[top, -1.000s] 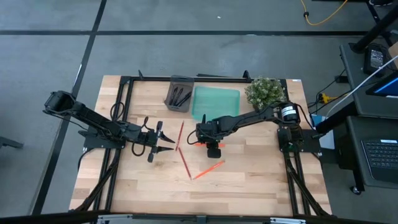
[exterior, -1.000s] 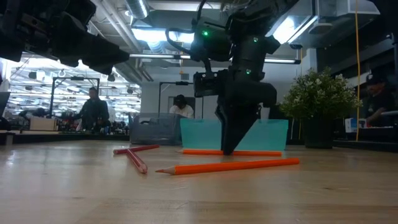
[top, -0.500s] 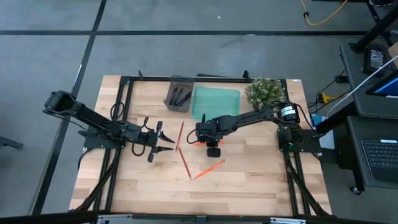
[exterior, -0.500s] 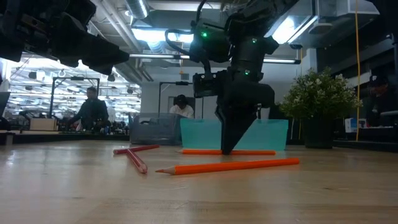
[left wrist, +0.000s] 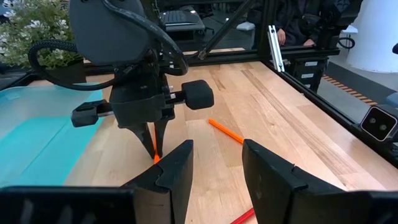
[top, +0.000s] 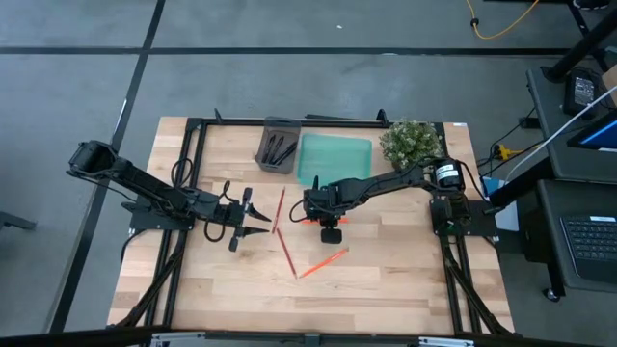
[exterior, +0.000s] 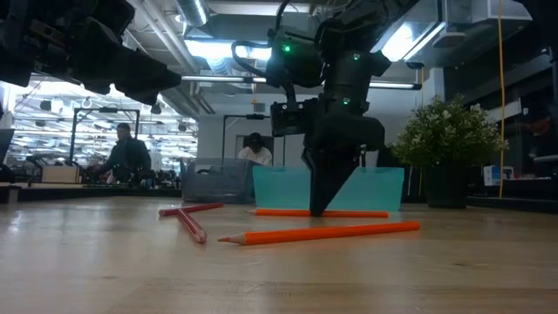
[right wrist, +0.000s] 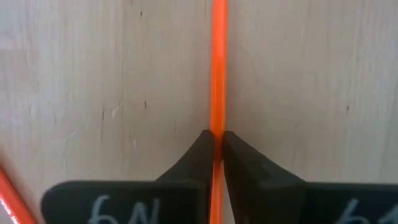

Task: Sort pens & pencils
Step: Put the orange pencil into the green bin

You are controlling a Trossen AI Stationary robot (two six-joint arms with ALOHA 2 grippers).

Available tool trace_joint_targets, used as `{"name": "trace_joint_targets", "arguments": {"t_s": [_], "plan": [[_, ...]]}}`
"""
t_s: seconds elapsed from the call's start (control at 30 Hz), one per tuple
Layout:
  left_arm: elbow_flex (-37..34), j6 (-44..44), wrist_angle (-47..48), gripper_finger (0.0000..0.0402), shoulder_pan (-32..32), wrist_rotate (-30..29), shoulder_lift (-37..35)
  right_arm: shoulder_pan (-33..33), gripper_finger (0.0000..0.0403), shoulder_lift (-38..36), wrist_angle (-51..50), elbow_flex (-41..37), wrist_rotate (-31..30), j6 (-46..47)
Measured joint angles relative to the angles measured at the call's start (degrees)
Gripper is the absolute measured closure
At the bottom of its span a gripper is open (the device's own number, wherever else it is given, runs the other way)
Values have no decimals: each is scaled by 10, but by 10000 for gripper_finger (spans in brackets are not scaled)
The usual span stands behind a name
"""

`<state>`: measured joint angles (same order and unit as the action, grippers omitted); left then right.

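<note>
My right gripper (top: 310, 221) points down at the table's middle, shut on an orange pencil (exterior: 357, 214) that lies flat on the wood. Nearer the front lies another orange pencil (top: 323, 262). Two red pencils (top: 280, 210) (top: 286, 253) lie to its left. The black pens (top: 280, 149) lie in a grey tray (top: 277, 127) at the back. My left gripper (left wrist: 217, 171) hovers open left of the pencils, level, with nothing between its fingers. My right gripper pinches the orange pencil about its middle (right wrist: 217, 118) between its two fingertips (right wrist: 202, 146), one on each long side. The fingers come from above, pointing steeply down. The pencil lies flat on the table along its whole length (exterior: 279, 213).
A teal tray (top: 335, 159) sits behind my right gripper, beside the grey tray. A potted plant (top: 410, 143) stands at the back right. A black frame (top: 193, 154) borders the table. Bare wood lies at the front and right.
My right gripper's fingertips have drawn together onto the orange pencil, without the hand moving. The pencil stays flat where it was.
</note>
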<state>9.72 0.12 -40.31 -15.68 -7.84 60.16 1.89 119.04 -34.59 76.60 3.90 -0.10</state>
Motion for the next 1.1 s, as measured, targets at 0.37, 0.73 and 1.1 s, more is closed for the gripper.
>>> {"name": "trace_joint_targets", "arguments": {"t_s": [0.37,0.73,1.1], "plan": [[0,0,0,269,0,0,0,0,375,0,0,0,7,0],[0,0,0,269,0,0,0,-4,379,0,0,0,11,0],[0,0,2,269,0,0,0,-6,383,-16,-16,15,11,12]]}}
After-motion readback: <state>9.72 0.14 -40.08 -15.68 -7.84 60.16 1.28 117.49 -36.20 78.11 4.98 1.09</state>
